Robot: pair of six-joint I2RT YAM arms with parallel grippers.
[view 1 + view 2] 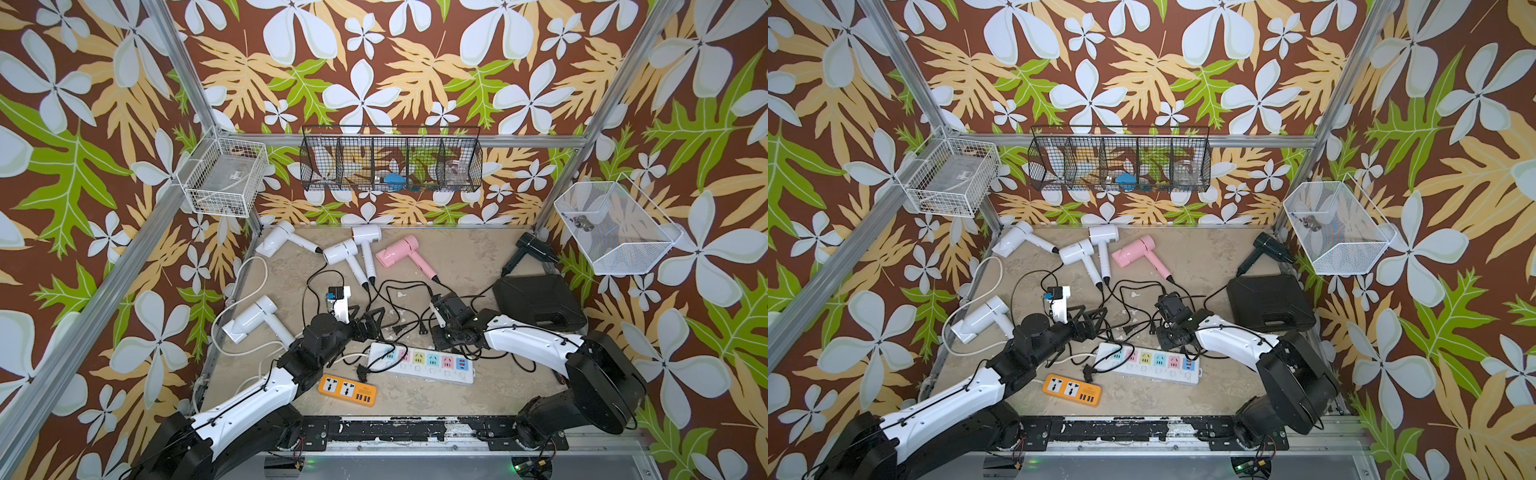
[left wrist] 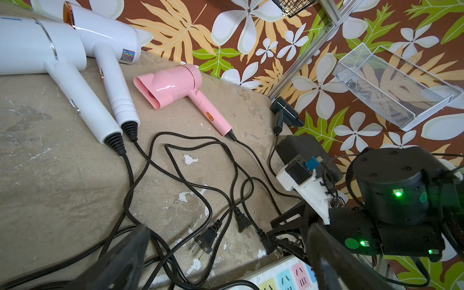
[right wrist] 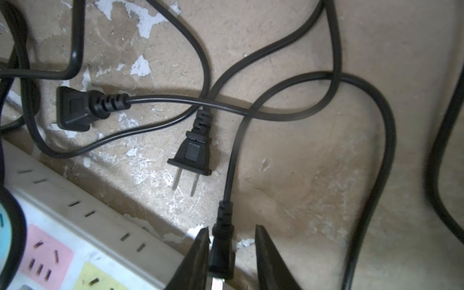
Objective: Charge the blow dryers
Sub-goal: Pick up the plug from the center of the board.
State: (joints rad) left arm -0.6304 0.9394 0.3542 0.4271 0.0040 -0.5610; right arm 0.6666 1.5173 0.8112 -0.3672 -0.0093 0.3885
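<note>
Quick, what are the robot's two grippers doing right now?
Left gripper: open, holding nothing.
Right gripper: open around a black plug, with a gap on one side, so not clamped on it.

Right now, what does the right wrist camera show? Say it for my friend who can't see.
Two black fingers straddle a black plug by the edge of a white power strip. Two more plugs lie loose among tangled black cords on a tan table.
</note>
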